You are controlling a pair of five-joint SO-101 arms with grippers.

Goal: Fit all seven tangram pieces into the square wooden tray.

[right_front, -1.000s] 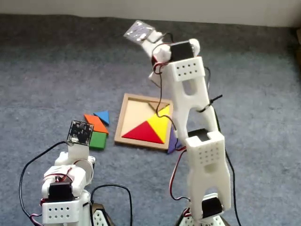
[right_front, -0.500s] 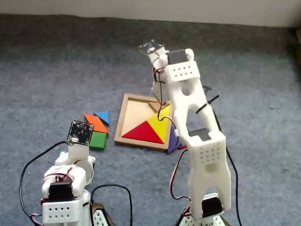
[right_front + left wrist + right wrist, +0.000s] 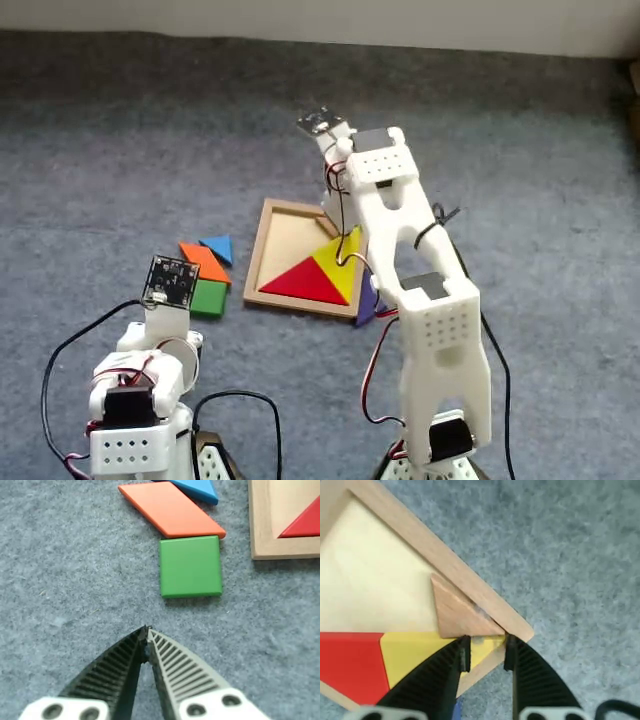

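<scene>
- Over the far right corner of the wooden tray [image 3: 290,235] I've got the right gripper [image 3: 486,652] hanging with its jaws a little apart, nothing pinched between them.
- Right at its tips, a plain wood-coloured triangle [image 3: 457,612] lies flat inside the tray, long edge tight against the rim and touching the yellow triangle [image 3: 340,265].
- Yellow sits edge to edge with the red triangle [image 3: 300,278], red along the tray's near side, yellow along its right side.
- A purple piece [image 3: 365,303] pokes out on the carpet just beside the tray's near right corner, mostly hidden by the arm.
- Left of the tray, out on the carpet, are the blue triangle [image 3: 217,248], orange parallelogram [image 3: 205,262] and green square [image 3: 208,297], bunched close together.
- My left gripper [image 3: 146,635] is clenched tight on nothing, near the green square but not touching it.
</scene>
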